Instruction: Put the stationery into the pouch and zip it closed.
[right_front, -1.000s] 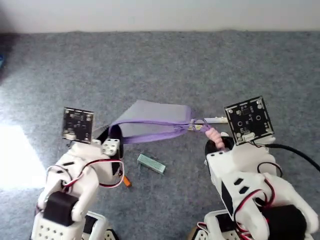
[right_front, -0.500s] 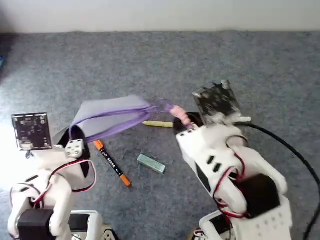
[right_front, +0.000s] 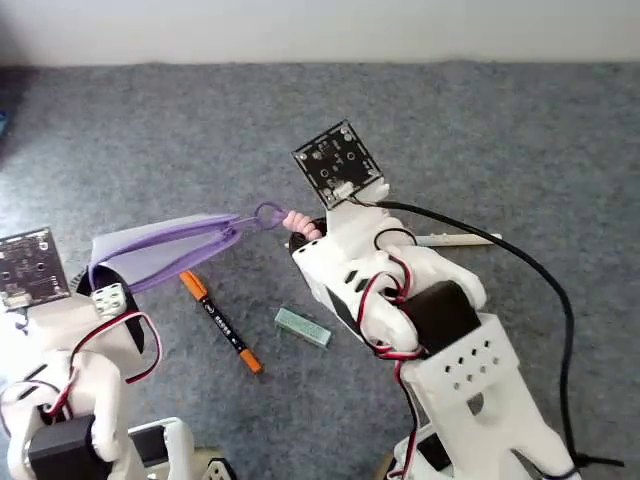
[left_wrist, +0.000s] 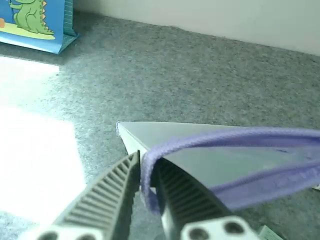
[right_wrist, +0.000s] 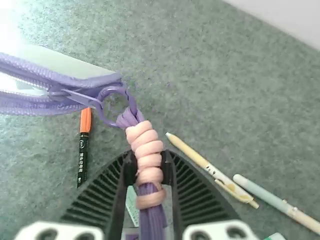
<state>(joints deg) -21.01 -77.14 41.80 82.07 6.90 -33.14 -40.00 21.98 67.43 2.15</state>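
1. Left gripper (left_wrist: 145, 172): jaws narrow, clamped on the purple edge of the pouch (left_wrist: 215, 150) at its left end.
2. Right gripper (right_wrist: 146, 172): jaws narrow, pinching the pink cord (right_wrist: 144, 145). The cord is tied to the purple zip ring (right_wrist: 112, 105) at the pouch's right end.
3. The pouch is stretched between the two grippers, left of the table's (right_front: 500, 130) centre. Can't tell if its underside touches the table.
4. All stationery is outside the pouch, on the table.
5. Orange-and-black marker (right_front: 220, 322): just on the near side of the pouch, orange end close to the pouch edge.
6. Small green block (right_front: 302, 327): right of the marker, beside the right arm.
7. Yellow pen (right_wrist: 205, 167) and pale pen (right_wrist: 272, 200): close together, right of the pouch, well apart from the marker.
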